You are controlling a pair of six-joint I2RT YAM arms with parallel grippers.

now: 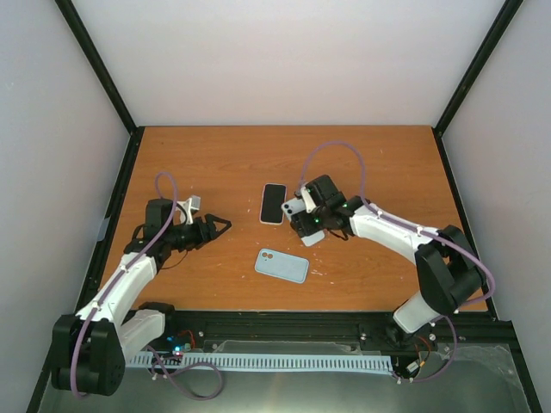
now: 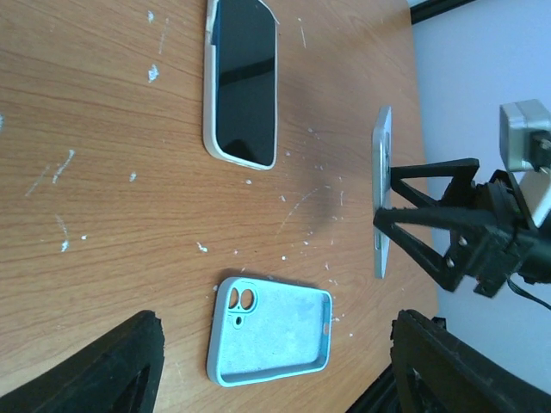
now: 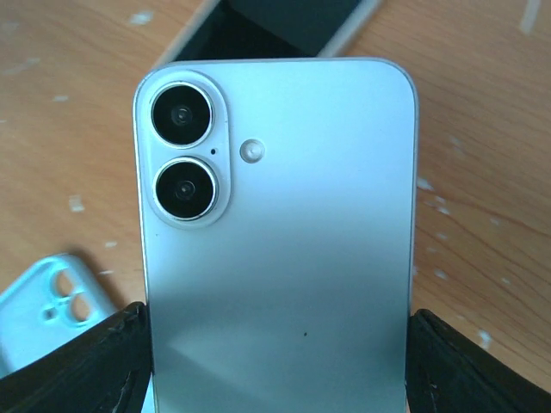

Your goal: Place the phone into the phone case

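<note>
My right gripper (image 1: 308, 222) is shut on the phone (image 3: 284, 241), a pale silver-blue one with two rear lenses, gripping it by its long sides. The phone hangs tilted above the table right of centre, back towards the wrist camera; the left wrist view shows this phone (image 2: 381, 189) edge-on. The phone case (image 1: 281, 265) is light blue and lies flat, hollow side up, near the table's front middle. In the left wrist view the case (image 2: 271, 331) lies ahead between my left fingers (image 2: 120, 361), apart from them. My left gripper (image 1: 219, 227) is open and holds nothing, left of the case.
A second phone (image 1: 273, 203) in a white case lies screen up on the table, just left of my right gripper and behind the blue case. Small white flecks dot the wood (image 2: 103, 215). Black frame posts and pale walls border the table.
</note>
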